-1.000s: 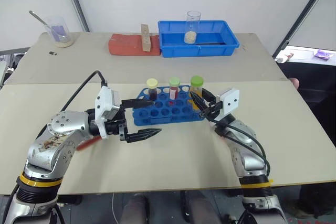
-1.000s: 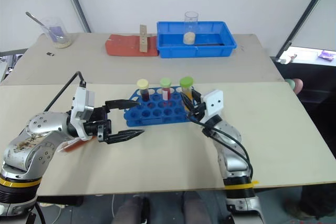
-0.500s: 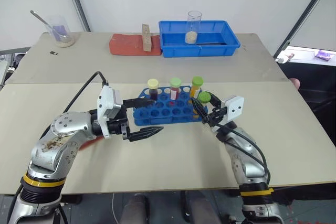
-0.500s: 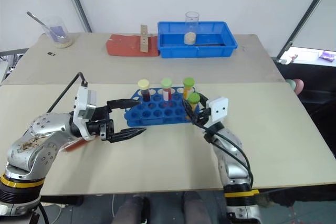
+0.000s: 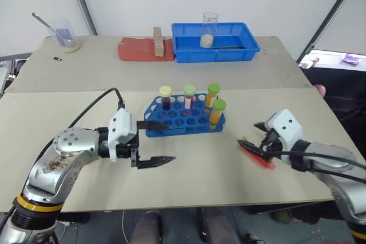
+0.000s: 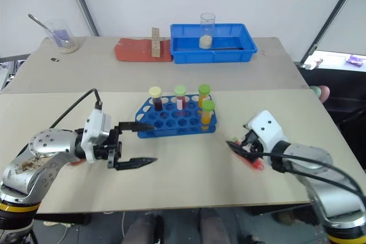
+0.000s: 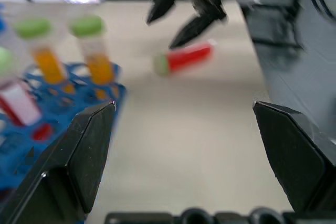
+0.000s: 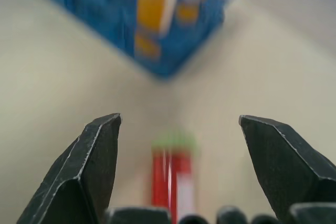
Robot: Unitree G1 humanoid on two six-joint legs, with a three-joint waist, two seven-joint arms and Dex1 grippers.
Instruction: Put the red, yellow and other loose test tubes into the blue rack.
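The blue rack (image 5: 183, 120) stands mid-table with several capped tubes upright in it. One has a yellow cap (image 5: 165, 96), one is red (image 5: 189, 96), and two are orange with green caps (image 5: 217, 111). A red test tube (image 5: 255, 155) with a green cap lies flat on the table to the rack's right. My right gripper (image 5: 254, 138) hangs open just above it, and the tube (image 8: 172, 178) lies between the fingers in the right wrist view. My left gripper (image 5: 154, 141) is open and empty, left of the rack's front.
At the back stand a blue bin (image 5: 216, 42) holding a glass jar (image 5: 209, 30), a red mat (image 5: 144, 48) with a wooden block, and a beaker (image 5: 64, 34) with a spoon. The table's front edge is close to both arms.
My right gripper opened, left a green-capped orange tube in the rack and swung right and toward the front, over the lying red tube. The left gripper drew back a little.
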